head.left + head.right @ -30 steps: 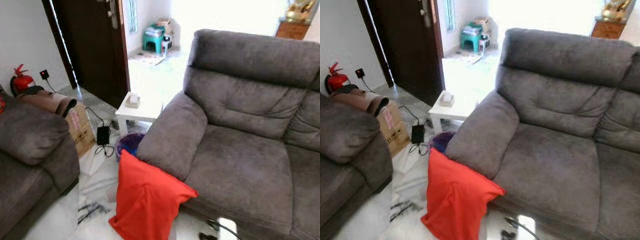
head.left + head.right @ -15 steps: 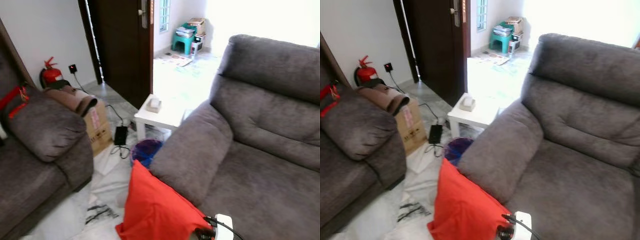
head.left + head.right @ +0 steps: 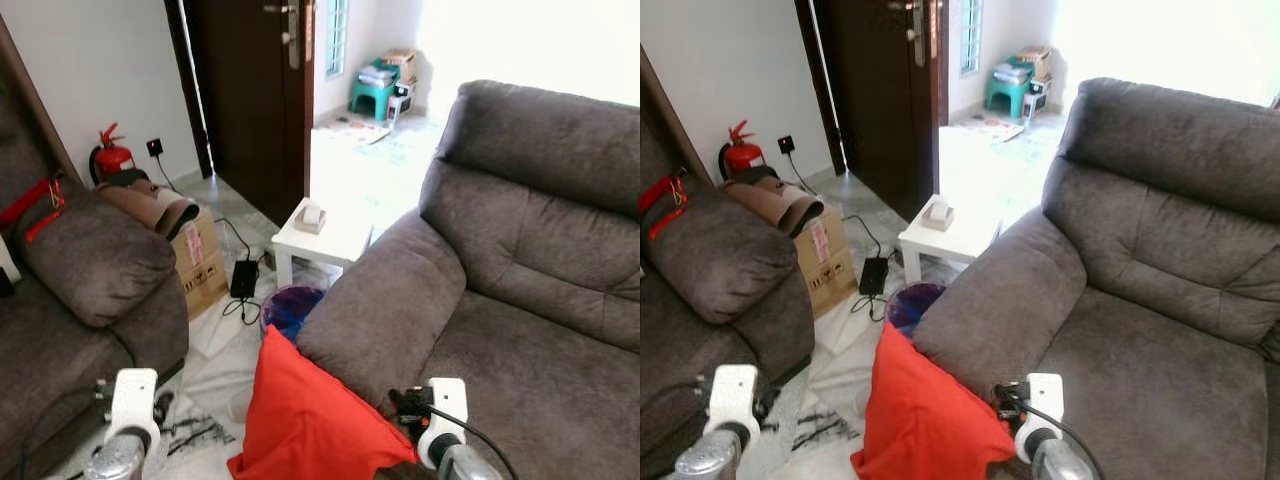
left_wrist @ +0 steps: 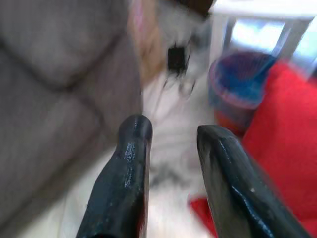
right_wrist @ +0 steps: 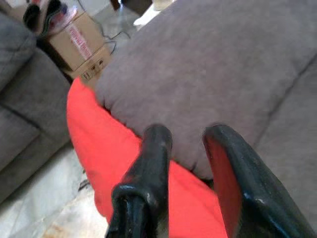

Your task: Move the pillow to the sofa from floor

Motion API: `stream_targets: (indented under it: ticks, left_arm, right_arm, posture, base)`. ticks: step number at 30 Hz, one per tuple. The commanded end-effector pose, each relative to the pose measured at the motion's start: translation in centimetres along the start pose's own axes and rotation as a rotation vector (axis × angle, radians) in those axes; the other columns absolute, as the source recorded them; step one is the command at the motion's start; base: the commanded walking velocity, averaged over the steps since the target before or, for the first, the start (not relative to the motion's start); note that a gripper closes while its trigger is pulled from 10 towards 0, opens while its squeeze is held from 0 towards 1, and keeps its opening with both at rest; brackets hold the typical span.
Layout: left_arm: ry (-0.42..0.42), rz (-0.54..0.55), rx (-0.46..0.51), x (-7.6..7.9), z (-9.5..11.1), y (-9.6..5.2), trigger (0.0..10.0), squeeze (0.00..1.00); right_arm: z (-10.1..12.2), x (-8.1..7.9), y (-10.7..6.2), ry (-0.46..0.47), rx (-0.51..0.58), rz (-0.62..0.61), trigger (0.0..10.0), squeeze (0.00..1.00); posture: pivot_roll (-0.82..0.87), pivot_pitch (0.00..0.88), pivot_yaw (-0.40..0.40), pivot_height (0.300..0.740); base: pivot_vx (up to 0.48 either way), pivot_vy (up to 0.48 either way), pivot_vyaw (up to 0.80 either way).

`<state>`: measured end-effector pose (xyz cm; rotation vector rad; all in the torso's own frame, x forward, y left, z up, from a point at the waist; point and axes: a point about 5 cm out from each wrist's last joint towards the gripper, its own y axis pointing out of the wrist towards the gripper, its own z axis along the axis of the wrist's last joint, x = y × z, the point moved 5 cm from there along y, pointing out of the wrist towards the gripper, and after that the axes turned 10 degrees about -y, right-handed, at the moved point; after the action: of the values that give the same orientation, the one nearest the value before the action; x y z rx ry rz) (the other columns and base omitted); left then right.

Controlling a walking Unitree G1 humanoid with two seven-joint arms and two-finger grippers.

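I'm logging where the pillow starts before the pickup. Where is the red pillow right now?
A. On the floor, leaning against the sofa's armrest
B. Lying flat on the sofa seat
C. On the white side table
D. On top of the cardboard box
A: the red pillow stands on the floor, propped against the sofa armrest, beside the blue bin.

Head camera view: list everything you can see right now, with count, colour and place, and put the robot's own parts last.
pillow: 1, red, on the floor leaning against the sofa arm
sofa: 1, grey, on the right
second sofa: 1, grey, on the left
side table: 1, white, beside the sofa arm
bin: 1, blue, beside the side table
cardboard box: 1, brown, by the second sofa
fire extinguisher: 1, red, by the wall
door: 1, dark brown, open
stool: 1, green, beyond the door
left end effector: black fingers apart, above the floor
right end effector: black fingers apart, over the pillow
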<state>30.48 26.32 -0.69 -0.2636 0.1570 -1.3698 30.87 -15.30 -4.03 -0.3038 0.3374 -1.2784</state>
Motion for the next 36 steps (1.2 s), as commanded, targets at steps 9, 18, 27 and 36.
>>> stream_targets:
  ticks: [9,18,27,36]
  left_arm:
    - [0.04,-0.124,0.1,3.0,0.3,-1.9,10.0,0.0]
    - [0.005,-0.078,0.111,2.4,0.8,-1.8,10.0,0.0]
    - [-0.017,-0.042,0.09,1.8,1.1,-1.0,10.0,0.0]
    - [-0.032,-0.05,0.082,2.5,1.2,-0.5,10.0,0.0]
  right_arm:
    - [3.2,0.3,0.3,-0.015,0.156,-0.025,10.0,0.0]
    - [3.9,0.9,0.6,-0.006,0.16,-0.045,10.0,0.0]
    - [4.3,1.3,0.7,0.008,0.169,-0.063,10.0,0.0]
    - [3.5,1.5,0.7,-0.001,0.116,-0.072,10.0,0.0]
  posture:
    - [0.04,0.0,0.03,0.74]
    - [0.05,0.0,0.02,0.72]
    - [0.04,0.0,0.022,0.72]
    - [0.05,0.0,0.016,0.72]
  base:
    - [0.0,0.0,0.0]
    - [0.0,0.0,0.0]
    - [0.0,0.0,0.0]
    - [0.0,0.0,0.0]
